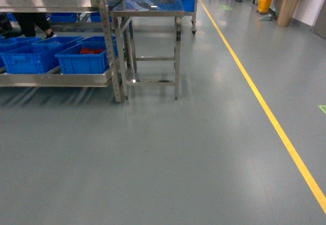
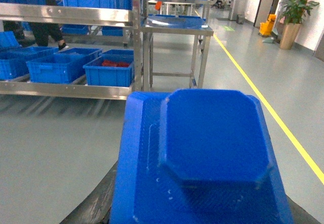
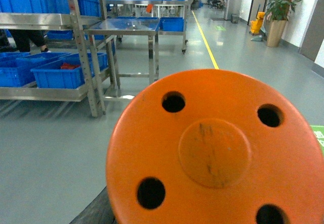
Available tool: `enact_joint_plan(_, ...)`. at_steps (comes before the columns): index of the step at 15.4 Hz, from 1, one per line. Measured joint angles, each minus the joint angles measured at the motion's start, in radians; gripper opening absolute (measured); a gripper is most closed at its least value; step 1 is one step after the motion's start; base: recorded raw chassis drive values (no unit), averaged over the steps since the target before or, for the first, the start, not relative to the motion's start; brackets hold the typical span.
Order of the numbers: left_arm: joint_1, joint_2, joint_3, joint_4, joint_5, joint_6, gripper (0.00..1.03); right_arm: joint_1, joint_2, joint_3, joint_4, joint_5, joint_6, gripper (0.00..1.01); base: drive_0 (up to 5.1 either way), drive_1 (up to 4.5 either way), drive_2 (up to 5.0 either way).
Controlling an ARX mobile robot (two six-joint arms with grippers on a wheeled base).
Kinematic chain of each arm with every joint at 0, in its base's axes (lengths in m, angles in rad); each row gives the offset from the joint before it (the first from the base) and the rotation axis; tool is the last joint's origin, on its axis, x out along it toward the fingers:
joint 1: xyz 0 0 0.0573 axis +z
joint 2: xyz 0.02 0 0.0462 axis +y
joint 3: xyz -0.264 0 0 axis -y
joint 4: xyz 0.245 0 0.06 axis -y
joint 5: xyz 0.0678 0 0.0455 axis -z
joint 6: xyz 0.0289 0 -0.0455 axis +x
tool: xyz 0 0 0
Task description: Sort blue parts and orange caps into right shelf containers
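A boxy blue part [image 2: 207,153] and a round four-holed orange cap [image 3: 215,150] filled the lower wrist frames, hiding whether either gripper clamped them.

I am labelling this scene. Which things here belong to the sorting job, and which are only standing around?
Job:
blue part, at the left wrist camera
orange cap, at the right wrist camera
bins on the shelf

Standing around:
steel table
plant
yellow line
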Motion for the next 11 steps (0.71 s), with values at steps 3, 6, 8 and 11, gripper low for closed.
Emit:
enact_joint_plan(3, 0.000, 0.000, 0.000, 0.000, 0.000, 0.000, 0.42, 0.000, 0.000, 0.000, -0.003, 0.000, 0.000, 0.45, -0.1, 4.24, -4.4)
enact_joint_plan(6, 0.000, 0.000, 0.000, -0.002, 0.000, 0.000, 0.42, 0.000, 0.000, 0.000, -0.005, 0.000, 0.000, 0.45, 0.0, 4.30, -4.3)
enact_joint_plan(8, 0.000, 0.000, 0.000, 0.000, 0.000, 0.000, 0.42, 0.000, 0.000, 0.000, -0.005, 0.000, 0.000, 0.45, 0.0, 4.31, -4.3)
enact_joint_plan(11, 0.000, 0.000, 0.000, 0.003, 0.000, 0.000, 0.42, 0.000, 0.000, 0.000, -0.002, 0.000, 0.000, 0.45, 0.0, 4.31, -4.3)
